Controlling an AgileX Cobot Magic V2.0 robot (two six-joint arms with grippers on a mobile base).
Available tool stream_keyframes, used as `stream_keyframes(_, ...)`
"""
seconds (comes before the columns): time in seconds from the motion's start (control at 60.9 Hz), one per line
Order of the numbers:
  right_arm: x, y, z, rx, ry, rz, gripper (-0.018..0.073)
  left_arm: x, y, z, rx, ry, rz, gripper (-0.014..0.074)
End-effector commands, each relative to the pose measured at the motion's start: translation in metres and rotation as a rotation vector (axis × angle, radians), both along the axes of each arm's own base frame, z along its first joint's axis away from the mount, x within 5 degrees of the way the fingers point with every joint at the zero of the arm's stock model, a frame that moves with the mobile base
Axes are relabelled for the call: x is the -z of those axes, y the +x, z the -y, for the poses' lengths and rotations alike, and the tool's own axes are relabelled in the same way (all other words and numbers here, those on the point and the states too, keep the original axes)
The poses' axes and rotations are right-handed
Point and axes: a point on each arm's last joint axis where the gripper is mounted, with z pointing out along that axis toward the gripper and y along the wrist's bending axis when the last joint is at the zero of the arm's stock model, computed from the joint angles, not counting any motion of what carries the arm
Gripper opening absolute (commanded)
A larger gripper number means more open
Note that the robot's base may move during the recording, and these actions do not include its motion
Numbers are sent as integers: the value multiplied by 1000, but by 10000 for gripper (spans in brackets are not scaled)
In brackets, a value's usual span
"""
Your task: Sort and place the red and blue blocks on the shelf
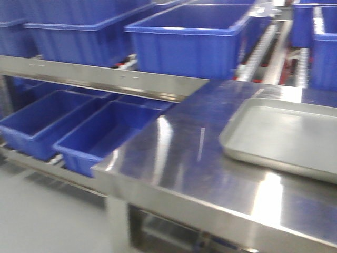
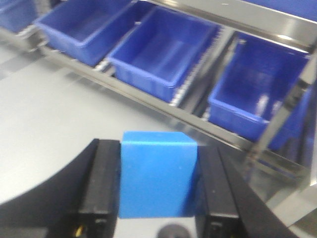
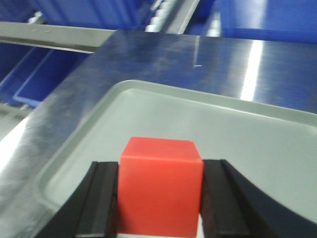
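In the left wrist view my left gripper (image 2: 157, 191) is shut on the blue block (image 2: 158, 173), a plain cube held over the grey floor short of the shelf's lower rail (image 2: 163, 106). In the right wrist view my right gripper (image 3: 159, 198) is shut on the red block (image 3: 160, 186), held above the shallow grey tray (image 3: 99, 129). The shelf (image 1: 100, 76) runs across the front view with its flat metal rail and white roller tracks (image 1: 263, 45). Neither gripper nor block shows in the front view.
Large blue crates (image 1: 189, 39) stand on the upper shelf level and several more (image 1: 105, 134) on the lower one. A steel table (image 1: 174, 168) carries the grey tray (image 1: 247, 147) at its right. Grey floor lies at the lower left.
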Motion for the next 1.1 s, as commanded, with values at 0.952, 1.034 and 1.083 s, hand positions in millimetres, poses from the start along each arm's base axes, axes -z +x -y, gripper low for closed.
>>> stream_keyframes(0.952,-17,3,1,11,-9,116,57,-15,3,1,14,-3,96,134)
stream_keyframes(1.034,-17,3,1,11,-9,116,57,-15,3,1,14,-3,96,134)
stream_keyframes(1.083,-17,3,1,11,-9,116,57,-15,3,1,14,-3,96,134)
